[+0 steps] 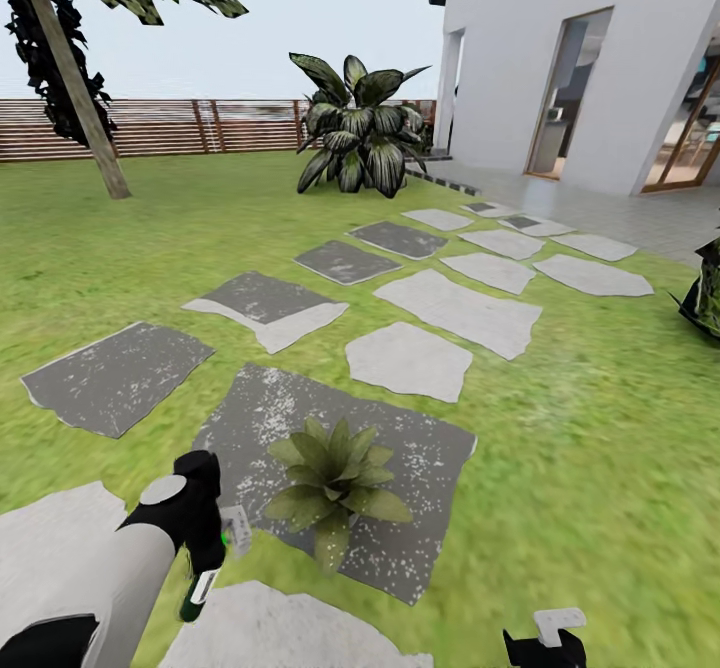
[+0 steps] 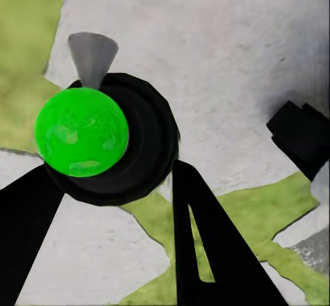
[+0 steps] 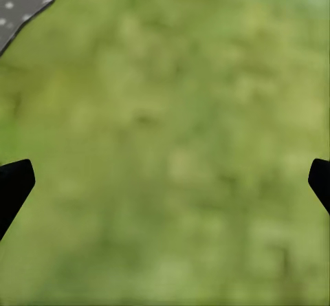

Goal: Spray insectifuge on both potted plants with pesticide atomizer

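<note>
Head view, left tool (image 1: 208,560) gripping dark atomizer (image 1: 197,588) w/ green mark, right tool (image 3: 165,182) wide open

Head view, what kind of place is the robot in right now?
A house's back garden, most likely: a green lawn crossed by grey stepping slabs, a brown slatted fence behind a tree, and a white house with glass doors at the right. A small potted plant sits on the nearest slab.

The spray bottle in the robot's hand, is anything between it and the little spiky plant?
Nothing visible. The left gripper holds the pesticide atomizer just beside the potted plant on the dark speckled slab, with open air between them.
</note>
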`<state>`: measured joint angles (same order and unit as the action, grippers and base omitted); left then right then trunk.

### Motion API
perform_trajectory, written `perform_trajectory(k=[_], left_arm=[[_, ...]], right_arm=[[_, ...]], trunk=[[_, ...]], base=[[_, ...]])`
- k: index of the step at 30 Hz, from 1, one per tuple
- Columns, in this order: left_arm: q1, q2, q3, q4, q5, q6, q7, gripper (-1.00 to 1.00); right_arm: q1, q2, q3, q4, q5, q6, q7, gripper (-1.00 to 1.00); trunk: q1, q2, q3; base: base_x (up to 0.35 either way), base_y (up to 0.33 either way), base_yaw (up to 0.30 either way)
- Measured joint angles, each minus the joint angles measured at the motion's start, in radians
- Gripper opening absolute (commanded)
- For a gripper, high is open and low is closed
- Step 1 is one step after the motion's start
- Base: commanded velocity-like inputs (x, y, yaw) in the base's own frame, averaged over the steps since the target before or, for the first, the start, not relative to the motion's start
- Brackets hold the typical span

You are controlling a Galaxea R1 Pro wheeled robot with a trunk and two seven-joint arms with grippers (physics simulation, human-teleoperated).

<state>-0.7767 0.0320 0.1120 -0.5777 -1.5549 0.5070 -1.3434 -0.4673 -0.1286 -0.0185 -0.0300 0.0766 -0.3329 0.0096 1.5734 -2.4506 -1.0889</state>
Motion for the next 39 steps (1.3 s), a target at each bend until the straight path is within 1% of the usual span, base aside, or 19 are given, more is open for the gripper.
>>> perform_trajectory(k=[1,2,3,5,6,7,8,9,10,11,14,16,18,21,26,33,36,38,39], left_arm=[[0.000,0.004,0.000,0.000,0.040,0.000,0.018,-1.00],[0.001,0.008,0.010,0.000,0.085,-0.001,0.059,-1.00],[0.001,0.009,0.028,0.000,0.118,-0.001,0.099,-1.00],[0.002,0.009,0.108,0.002,0.201,0.002,0.218,-1.00],[0.003,0.009,0.140,0.006,0.220,0.003,0.248,-1.00],[0.006,0.009,0.156,0.009,0.226,0.003,0.266,-1.00],[0.011,0.009,0.160,0.011,0.222,0.003,0.273,-1.00],[0.016,0.008,0.161,0.013,0.205,0.004,0.276,-1.00],[0.020,0.005,0.161,0.015,0.167,0.005,0.275,-1.00],[0.021,0.003,0.162,0.015,0.141,0.005,0.273,-1.00],[0.025,0.001,0.164,0.025,0.116,0.007,0.269,-1.00],[0.027,-0.001,0.165,0.097,0.110,0.009,0.238,-1.00],[0.027,-0.002,0.169,0.131,0.111,0.008,0.226,-1.00],[0.025,-0.001,0.171,0.138,0.120,0.008,0.220,-1.00],[0.024,-0.005,0.165,0.138,0.108,0.008,0.222,-1.00],[0.023,0.003,0.162,0.136,0.107,0.008,0.224,-1.00],[0.024,0.014,0.160,0.136,0.107,0.007,0.228,-1.00],[0.025,0.039,0.160,0.136,0.105,0.005,0.231,-1.00],[0.025,0.046,0.163,0.136,0.107,0.006,0.230,-1.00]], right_arm=[[0.000,0.000,0.000,0.000,0.000,0.000,0.000,1.00],[0.000,0.000,0.000,0.000,0.000,0.000,0.000,1.00],[0.000,0.000,0.000,0.000,0.000,0.000,0.000,1.00],[0.000,0.000,0.000,0.000,0.000,0.000,0.000,1.00],[0.000,0.000,0.000,0.000,0.000,0.000,0.000,1.00],[0.000,0.000,0.000,0.000,0.000,0.000,0.000,1.00],[0.000,0.000,0.000,0.000,0.000,0.000,0.000,1.00],[0.000,0.000,0.000,0.000,0.000,0.000,0.000,1.00],[0.000,0.000,0.000,0.000,0.000,0.000,0.000,1.00],[0.000,0.000,0.000,0.000,0.000,0.000,0.000,1.00],[0.000,0.000,0.000,0.000,0.000,0.000,0.000,1.00],[0.000,0.000,0.000,0.000,0.000,0.000,0.000,1.00],[0.000,0.000,0.000,0.000,0.000,0.000,0.000,1.00],[0.000,0.000,0.000,0.000,0.000,0.000,0.000,1.00],[0.000,0.000,0.000,0.000,0.000,0.000,0.000,1.00],[0.000,0.000,0.000,0.000,-0.001,0.000,-0.001,1.00],[0.000,0.000,0.000,0.000,-0.001,0.000,-0.001,1.00],[0.000,0.000,0.000,0.000,-0.001,-0.001,-0.001,1.00],[0.000,0.000,0.000,0.000,0.000,-0.001,-0.001,1.00]], trunk=[[0.000,0.000,0.000],[0.000,0.000,0.000],[0.000,0.000,0.000],[0.000,0.000,0.000],[0.000,0.000,0.000],[0.000,0.000,0.000],[0.000,0.000,0.000],[0.000,0.000,0.000],[0.000,0.000,0.000],[0.000,0.000,0.000],[0.000,0.000,0.000],[0.000,0.000,0.000],[0.000,0.000,0.000],[0.000,0.000,0.000],[0.000,0.000,0.000],[0.000,0.000,0.000],[0.000,0.000,0.000],[0.000,0.000,0.000],[0.000,0.000,0.000]], base=[[0.000,0.000,0.000],[0.000,0.000,0.000],[0.000,0.000,0.000],[0.000,0.000,0.000],[0.000,0.000,0.000],[0.000,0.000,0.000],[0.000,0.000,0.000],[0.000,0.000,0.000],[0.000,0.000,0.000],[0.000,0.000,0.000],[0.000,0.000,0.000],[0.000,0.000,0.000],[0.000,0.000,0.000],[0.000,0.000,0.000],[0.043,0.035,0.000],[0.141,0.116,0.000],[0.008,0.007,-0.095],[0.001,0.001,-0.253],[0.001,0.001,-0.191]])
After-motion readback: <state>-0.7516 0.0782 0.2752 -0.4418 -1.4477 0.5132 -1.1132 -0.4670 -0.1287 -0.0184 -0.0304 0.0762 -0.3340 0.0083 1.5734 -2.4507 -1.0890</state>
